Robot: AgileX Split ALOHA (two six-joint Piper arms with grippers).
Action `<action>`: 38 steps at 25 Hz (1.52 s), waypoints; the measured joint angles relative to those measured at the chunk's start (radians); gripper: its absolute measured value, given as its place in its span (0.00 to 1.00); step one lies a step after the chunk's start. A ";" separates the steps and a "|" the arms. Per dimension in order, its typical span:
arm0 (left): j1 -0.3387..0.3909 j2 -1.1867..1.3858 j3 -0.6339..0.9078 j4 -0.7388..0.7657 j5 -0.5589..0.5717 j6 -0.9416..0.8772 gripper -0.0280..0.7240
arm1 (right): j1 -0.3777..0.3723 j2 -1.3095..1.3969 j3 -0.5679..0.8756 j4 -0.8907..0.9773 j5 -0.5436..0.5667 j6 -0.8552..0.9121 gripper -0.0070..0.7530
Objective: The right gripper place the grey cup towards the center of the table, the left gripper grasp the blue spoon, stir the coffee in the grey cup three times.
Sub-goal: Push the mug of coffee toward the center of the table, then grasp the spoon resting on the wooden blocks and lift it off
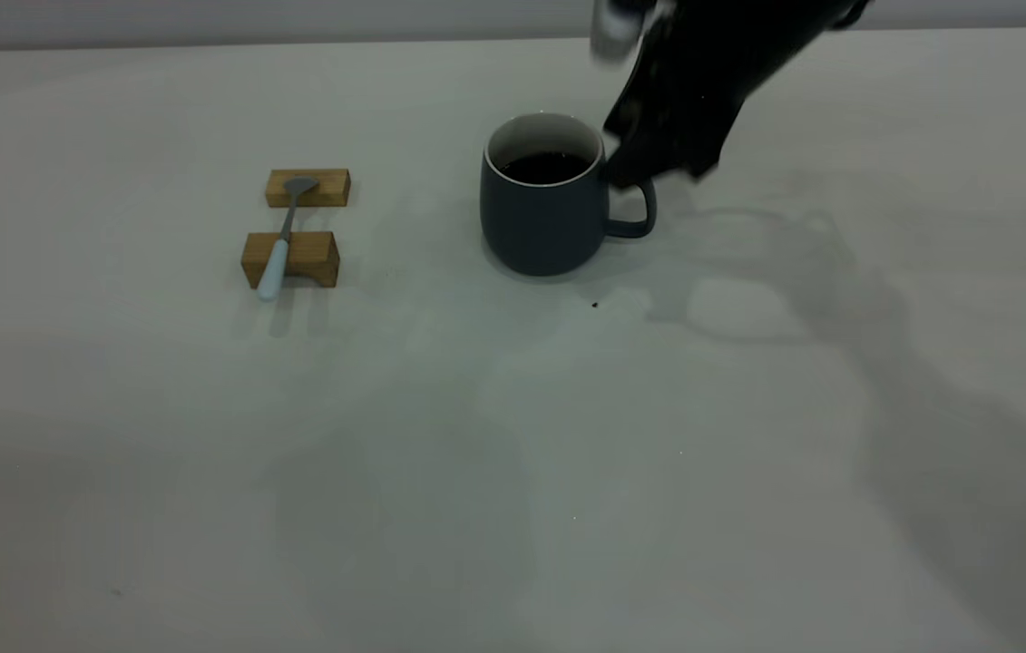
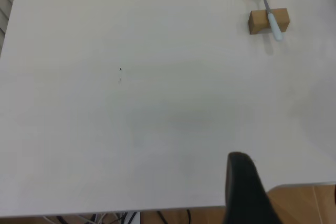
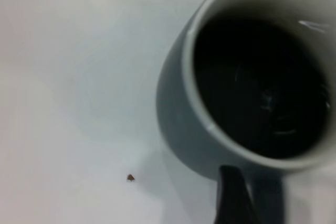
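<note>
The grey cup (image 1: 542, 218) stands upright near the table's (image 1: 513, 453) middle, holding dark coffee (image 1: 545, 167); its handle (image 1: 635, 213) points toward the right arm. My right gripper (image 1: 649, 172) hangs at the top of that handle. In the right wrist view one black finger (image 3: 231, 198) sits beside the handle (image 3: 269, 198) with a thin gap, and pale table shows on the handle's other side, so the gripper (image 3: 283, 203) is open. The blue spoon (image 1: 279, 245) lies across two wooden blocks (image 1: 290, 258). My left gripper (image 2: 289, 182) is open and empty at the table edge, far from the spoon (image 2: 270, 17).
A tiny dark speck (image 1: 594, 305) lies on the table in front of the cup. The two blocks sit left of the cup, roughly a cup's width of bare table between them. Beyond the table edge near the left gripper is a wooden floor (image 2: 304, 205).
</note>
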 joint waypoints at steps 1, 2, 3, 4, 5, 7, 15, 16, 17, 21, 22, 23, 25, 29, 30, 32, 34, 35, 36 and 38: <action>0.000 0.000 0.000 0.000 0.000 0.000 0.67 | -0.011 -0.024 0.000 -0.019 0.028 0.055 0.66; 0.000 0.000 0.000 0.000 0.000 0.000 0.67 | -0.025 -0.049 0.002 -0.039 0.057 0.111 0.66; 0.000 0.000 0.000 0.000 0.000 0.000 0.67 | -0.037 -0.070 0.005 -0.057 0.083 0.157 0.66; 0.000 0.000 0.000 0.000 0.000 0.000 0.67 | -0.052 -0.096 0.011 -0.074 0.119 0.207 0.66; 0.000 0.000 0.000 0.000 0.000 0.000 0.67 | -0.062 -0.124 0.017 -0.089 0.156 0.273 0.66; 0.000 0.000 0.000 0.000 0.000 0.000 0.67 | -0.079 -0.182 0.032 -0.103 0.273 0.438 0.66; 0.000 0.000 0.000 0.000 0.000 0.000 0.67 | -0.134 -0.552 0.110 -0.243 0.531 1.187 0.64; 0.000 0.000 0.000 0.000 0.000 0.000 0.67 | -0.142 -0.619 0.128 -0.292 0.535 1.233 0.63; 0.000 0.000 0.000 0.000 0.000 0.000 0.67 | -0.149 -0.688 0.158 -0.365 0.541 1.285 0.63; 0.000 0.000 0.000 0.000 0.000 0.000 0.67 | -0.157 -0.955 0.297 -0.575 0.558 1.472 0.63; 0.000 0.000 0.000 0.000 0.000 0.000 0.67 | -0.158 -1.016 0.337 -0.609 0.561 1.510 0.63; 0.000 0.000 0.000 0.000 0.000 0.000 0.67 | -0.158 -1.102 0.388 -0.642 0.562 1.552 0.63; 0.000 0.000 0.000 0.000 0.000 0.000 0.67 | -0.158 -1.243 0.493 -0.689 0.568 1.622 0.63; 0.000 0.000 0.000 0.000 0.000 0.000 0.67 | -0.158 -1.547 0.708 -0.783 0.597 1.749 0.63; 0.000 0.000 0.000 0.000 0.000 0.000 0.67 | -0.158 -1.622 0.753 -0.811 0.610 1.779 0.63; 0.000 0.000 0.000 0.000 0.000 0.000 0.67 | -0.158 -1.753 0.827 -0.875 0.644 1.835 0.63; 0.000 0.000 0.000 0.000 0.000 0.000 0.67 | -0.158 -1.878 0.883 -0.928 0.661 1.891 0.63; 0.000 0.000 0.000 0.000 0.000 0.000 0.67 | -0.158 -1.935 0.912 -0.948 0.658 1.910 0.63; 0.000 0.000 0.000 0.000 0.000 0.000 0.67 | -0.158 -1.980 0.942 -0.959 0.651 1.927 0.63; 0.000 0.000 0.000 0.000 0.000 0.000 0.67 | -0.158 -2.077 1.000 -0.967 0.629 1.944 0.63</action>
